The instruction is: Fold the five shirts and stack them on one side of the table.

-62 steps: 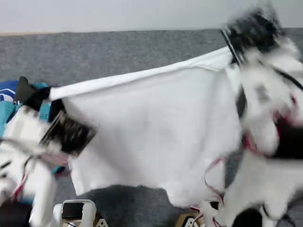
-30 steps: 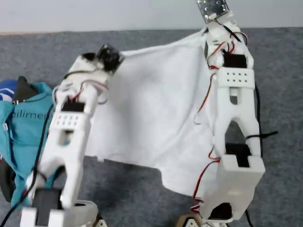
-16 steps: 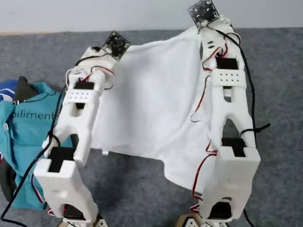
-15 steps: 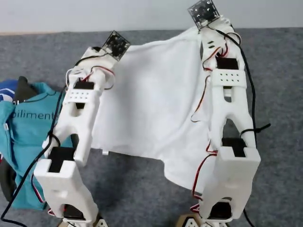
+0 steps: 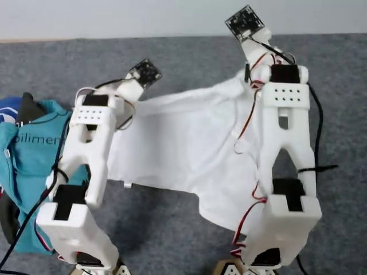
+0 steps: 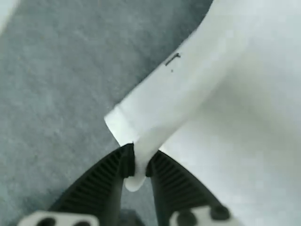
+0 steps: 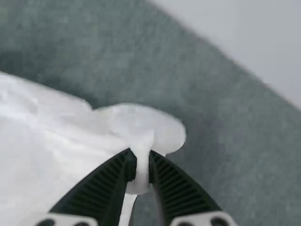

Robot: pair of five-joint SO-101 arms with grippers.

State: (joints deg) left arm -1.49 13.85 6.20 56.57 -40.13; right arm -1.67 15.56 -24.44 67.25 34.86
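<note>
Left gripper (image 6: 136, 162) is pinched tight on a hemmed edge of the white shirt (image 5: 183, 149), with the fabric squeezed between both jaws. Right gripper (image 7: 139, 162) is likewise clamped on a bunched bit of the same shirt's edge. Shirt spans between the two grippers and trails back from them toward the arm bases over the grey table (image 5: 183, 63). Teal shirt (image 5: 28, 154) is heaped well outboard of the left gripper.

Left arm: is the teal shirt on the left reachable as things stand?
Probably not yet. The left gripper is shut on an edge of the white shirt. The teal shirt lies right beside that arm with nothing between, so once it lets go, reach looks likely.
</note>
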